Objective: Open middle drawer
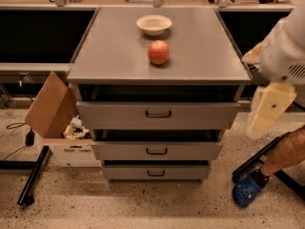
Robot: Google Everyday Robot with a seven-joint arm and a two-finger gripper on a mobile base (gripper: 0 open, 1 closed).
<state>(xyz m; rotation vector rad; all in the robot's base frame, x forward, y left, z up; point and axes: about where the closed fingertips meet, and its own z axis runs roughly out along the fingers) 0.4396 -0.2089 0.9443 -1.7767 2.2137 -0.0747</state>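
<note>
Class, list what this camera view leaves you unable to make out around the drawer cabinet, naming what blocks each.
1. Inside of the middle drawer: camera view, covered by the top drawer.
2. Arm behind the pincer, which hangs right of the cabinet, off every handle: cut by the right edge.
3. Wearer of the blue shoe: only a lower leg shows; right edge.
4. Cardboard box contents: partly under its flap.

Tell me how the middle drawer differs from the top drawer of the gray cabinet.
The top drawer has a taller front; the middle drawer has a shallower one. The top drawer sits directly under the cabinet top; the middle drawer lies between the other two fronts. Both are gray, each with a small black bar handle at centre. The gripper hangs to the cabinet's right, touching neither.
</note>
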